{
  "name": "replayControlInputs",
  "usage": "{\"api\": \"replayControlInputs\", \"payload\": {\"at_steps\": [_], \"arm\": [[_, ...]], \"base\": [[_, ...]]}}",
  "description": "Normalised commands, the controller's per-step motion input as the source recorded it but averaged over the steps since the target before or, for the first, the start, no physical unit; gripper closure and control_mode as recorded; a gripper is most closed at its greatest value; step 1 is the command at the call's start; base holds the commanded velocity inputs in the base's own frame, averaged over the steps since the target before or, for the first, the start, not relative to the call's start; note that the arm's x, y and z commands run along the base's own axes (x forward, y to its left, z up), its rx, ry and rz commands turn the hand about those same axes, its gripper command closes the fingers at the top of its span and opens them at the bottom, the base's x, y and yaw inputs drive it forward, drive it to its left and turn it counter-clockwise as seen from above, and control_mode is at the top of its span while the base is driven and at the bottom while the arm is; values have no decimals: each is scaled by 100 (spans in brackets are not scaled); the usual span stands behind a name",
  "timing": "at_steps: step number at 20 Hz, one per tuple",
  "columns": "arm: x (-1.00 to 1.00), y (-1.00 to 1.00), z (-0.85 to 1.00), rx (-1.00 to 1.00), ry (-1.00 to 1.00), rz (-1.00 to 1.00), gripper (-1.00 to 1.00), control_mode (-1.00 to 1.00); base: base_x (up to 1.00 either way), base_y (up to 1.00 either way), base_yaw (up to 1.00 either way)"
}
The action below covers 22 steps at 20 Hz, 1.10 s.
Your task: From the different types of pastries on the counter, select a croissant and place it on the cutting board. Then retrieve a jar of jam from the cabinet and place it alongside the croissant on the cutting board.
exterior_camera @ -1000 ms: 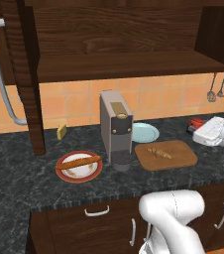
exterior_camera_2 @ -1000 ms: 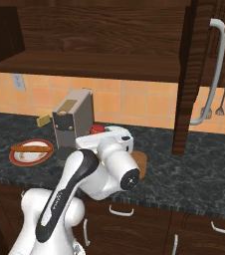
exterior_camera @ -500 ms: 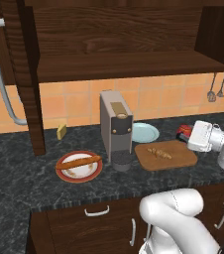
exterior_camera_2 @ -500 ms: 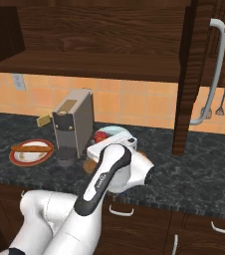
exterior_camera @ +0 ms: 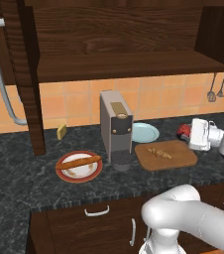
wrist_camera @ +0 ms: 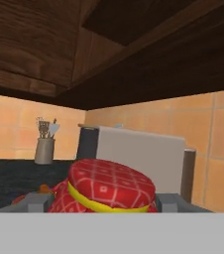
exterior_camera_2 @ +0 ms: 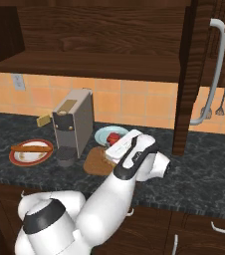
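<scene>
My gripper (exterior_camera: 187,133) is shut on the jar of jam (exterior_camera: 183,131), a small red jar, just above the counter (exterior_camera: 15,183) at the right end of the cutting board (exterior_camera: 179,158). The croissant (exterior_camera: 159,153) lies on the middle of that brown board. In the hand view the jar (wrist_camera: 111,186) with its red checked lid sits between the two fingertips of the gripper (wrist_camera: 104,201). From the right base view the jar (exterior_camera_2: 113,138) pokes out of the white hand over the cutting board (exterior_camera_2: 94,164). Above, the cabinet (exterior_camera: 119,64) stands open.
A grey coffee machine (exterior_camera: 116,129) stands left of the board, with a pale blue plate (exterior_camera: 144,132) behind it. A long tan loaf (exterior_camera: 78,162) rests on a red-rimmed plate. A yellow block (exterior_camera: 61,131) sits by the wall. Utensils (exterior_camera: 218,92) hang at the far right.
The hand has moved only slightly with the jar, staying near the right end of the cutting board. The grip on the jar is unchanged.
</scene>
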Motion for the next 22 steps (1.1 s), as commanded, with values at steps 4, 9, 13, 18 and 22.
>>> {"api": "replayControlInputs", "payload": {"at_steps": [4, 9, 13, 18, 22], "arm": [[6, -7, -19, -16, 0, 0, 100, -100], [0, -1, -60, -14, 0, 5, 100, -100], [14, 9, -38, -15, 7, 9, 100, -100], [37, 7, -11, -6, 21, 8, 100, -100], [33, 0, -36, 0, 3, 11, 100, -100]], "base": [[0, 0, 0], [0, 0, 0], [0, 0, 0], [0, 0, 0], [0, 0, 0]]}}
